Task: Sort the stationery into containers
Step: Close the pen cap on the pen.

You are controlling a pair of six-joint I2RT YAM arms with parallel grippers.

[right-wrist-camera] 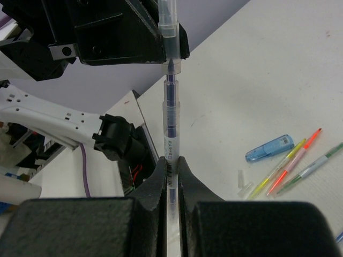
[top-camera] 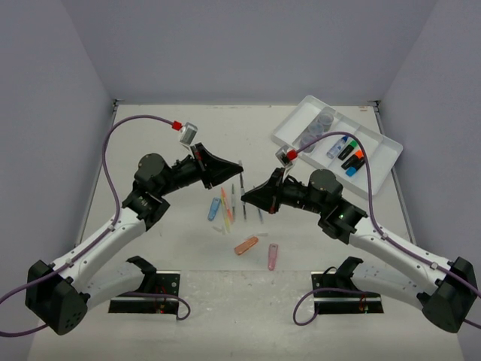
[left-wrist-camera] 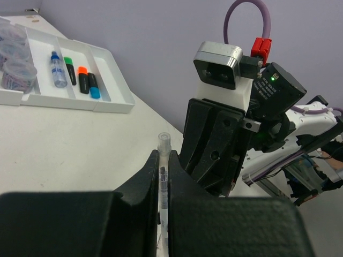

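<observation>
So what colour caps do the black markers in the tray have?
The markers are capped green, orange and blue; clearest in the left wrist view.

The pen runs off the right wrist view at twelve o'clock, and the tray is cropped at ten o'clock in the left wrist view.

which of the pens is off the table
The clear pen with dark ink: held in the air, left gripper shut near the top end and right gripper shut around the middle. The other thin pens lie on the table.
</observation>
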